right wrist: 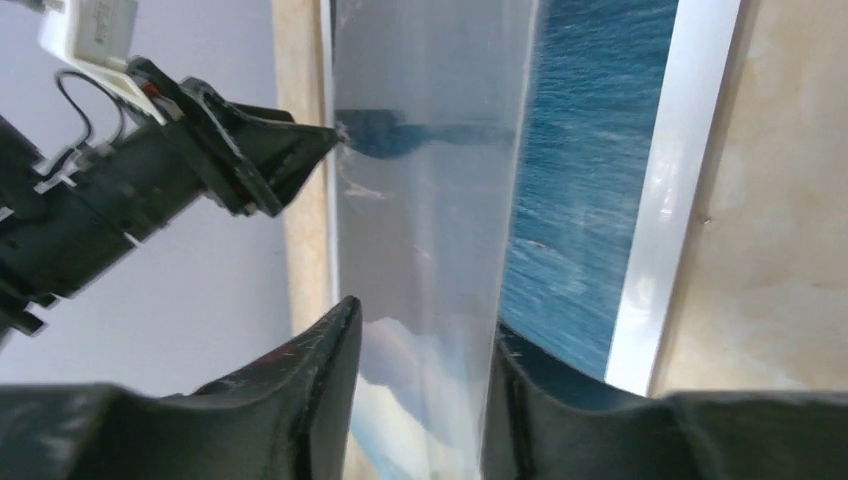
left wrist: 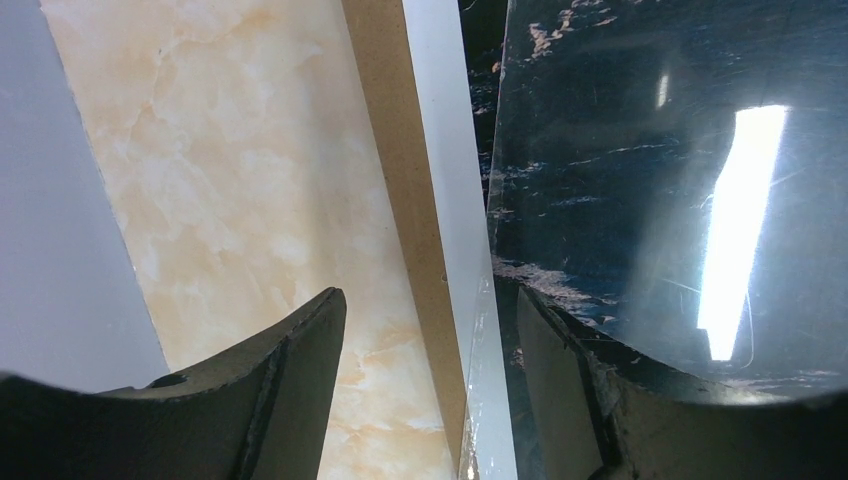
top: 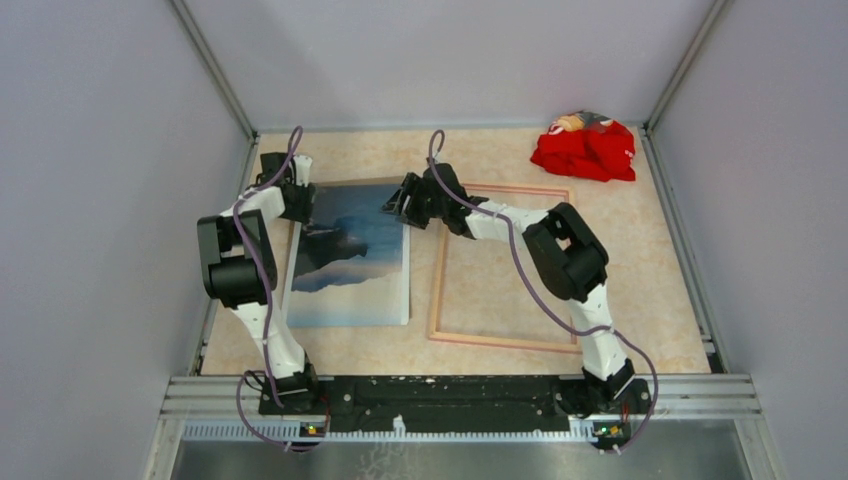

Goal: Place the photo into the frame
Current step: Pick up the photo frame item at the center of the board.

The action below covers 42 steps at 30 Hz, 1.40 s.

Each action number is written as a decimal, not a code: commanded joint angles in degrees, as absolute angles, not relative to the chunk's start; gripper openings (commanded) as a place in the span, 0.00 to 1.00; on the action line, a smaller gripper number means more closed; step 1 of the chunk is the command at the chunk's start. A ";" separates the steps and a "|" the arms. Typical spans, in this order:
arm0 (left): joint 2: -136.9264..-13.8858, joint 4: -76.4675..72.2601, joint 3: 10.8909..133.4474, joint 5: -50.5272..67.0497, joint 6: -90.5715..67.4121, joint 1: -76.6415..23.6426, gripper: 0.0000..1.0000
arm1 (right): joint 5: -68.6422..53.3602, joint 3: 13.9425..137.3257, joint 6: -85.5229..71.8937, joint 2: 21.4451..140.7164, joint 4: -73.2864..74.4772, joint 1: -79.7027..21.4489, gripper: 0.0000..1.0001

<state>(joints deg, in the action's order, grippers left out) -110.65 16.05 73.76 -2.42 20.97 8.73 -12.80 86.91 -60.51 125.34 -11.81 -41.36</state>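
The photo point(top: 350, 262), a blue sea and dark mountains with a white border, lies face up left of centre on a brown backing board point(left wrist: 398, 190). A clear sheet point(right wrist: 425, 190) rests over its far part and looks tilted up. The frame point(top: 437, 270), thin and pale, lies flat to the right of the photo, bare table inside it. My left gripper point(top: 302, 198) is open at the photo's far left corner; its jaws straddle the board, the white border point(left wrist: 445, 170) and the sheet's edge. My right gripper point(top: 398, 205) is open at the far right corner, with the clear sheet between its jaws.
A crumpled red cloth point(top: 585, 150) lies at the back right corner. Grey walls close in on the left, back and right of the marble-patterned table point(top: 620, 260). The left gripper point(right wrist: 240, 160) shows in the right wrist view, its tip at the sheet's far corner.
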 commanded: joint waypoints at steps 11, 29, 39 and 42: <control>-105.92 36.64 81.58 3.51 21.40 8.43 0.98 | -22.13 85.49 -62.45 116.09 -16.32 -37.07 0.00; -103.55 43.98 89.65 16.29 13.67 -16.73 0.98 | -35.76 64.35 -35.87 64.45 33.86 -8.26 0.00; -114.50 40.59 93.88 19.13 7.42 -28.97 0.98 | -20.40 77.40 -25.48 53.17 61.92 -0.59 0.00; -116.08 39.12 93.78 18.91 5.46 -30.54 0.97 | -19.58 77.71 -26.29 52.10 62.74 -0.54 0.00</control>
